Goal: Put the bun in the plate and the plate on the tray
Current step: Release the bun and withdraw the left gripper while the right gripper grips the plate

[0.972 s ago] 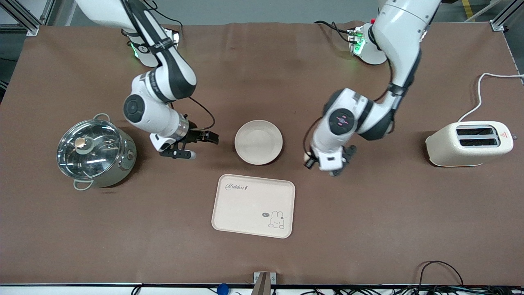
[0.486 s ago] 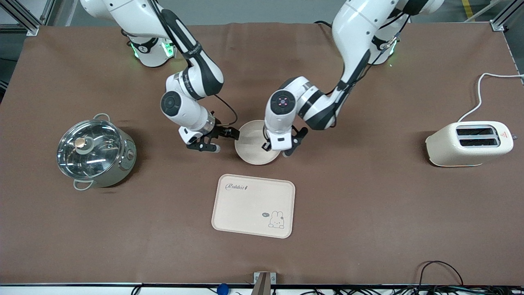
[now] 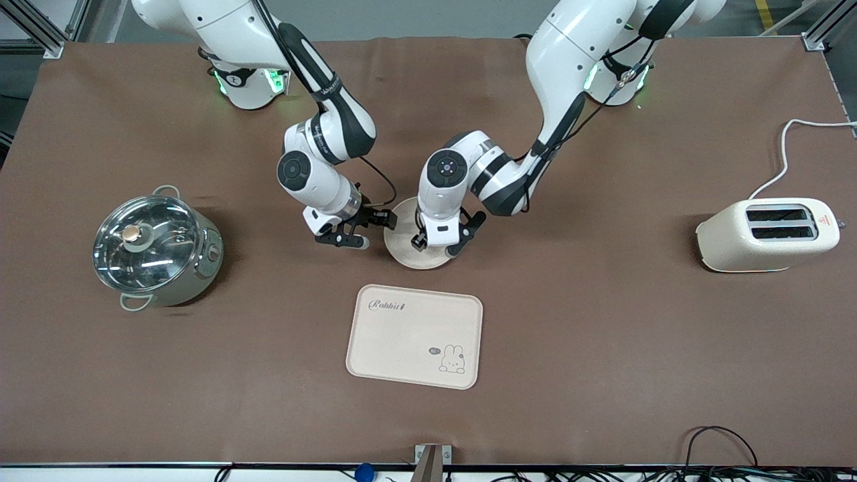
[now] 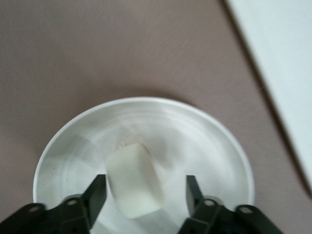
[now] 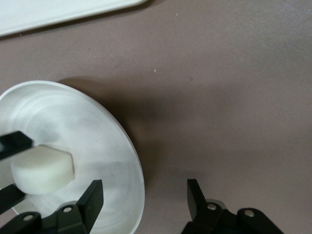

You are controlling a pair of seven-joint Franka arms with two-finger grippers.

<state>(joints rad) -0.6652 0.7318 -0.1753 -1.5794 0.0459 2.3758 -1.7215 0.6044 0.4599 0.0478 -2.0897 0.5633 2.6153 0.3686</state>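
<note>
The round cream plate (image 3: 404,242) lies mid-table, farther from the front camera than the Rabbit tray (image 3: 415,345). My left gripper (image 3: 436,246) is low over the plate and hides the bun in the front view. In the left wrist view the bun (image 4: 132,181) lies in the plate (image 4: 195,131) between the open fingers (image 4: 97,195), close against one finger with a gap to the other. My right gripper (image 3: 368,231) is open at the plate's edge toward the right arm's end. In the right wrist view its jaws straddle the plate's rim (image 5: 137,180), and the bun (image 5: 41,170) shows in the plate.
A steel pot with a glass lid (image 3: 157,248) stands toward the right arm's end. A cream toaster (image 3: 766,234) with a white cable stands toward the left arm's end. The tray's corner also shows in the left wrist view (image 4: 282,48) and the right wrist view (image 5: 48,12).
Both arms have closed in on the plate. The left gripper moved from beside the plate to over its middle. The right gripper moved up to the plate's rim.
</note>
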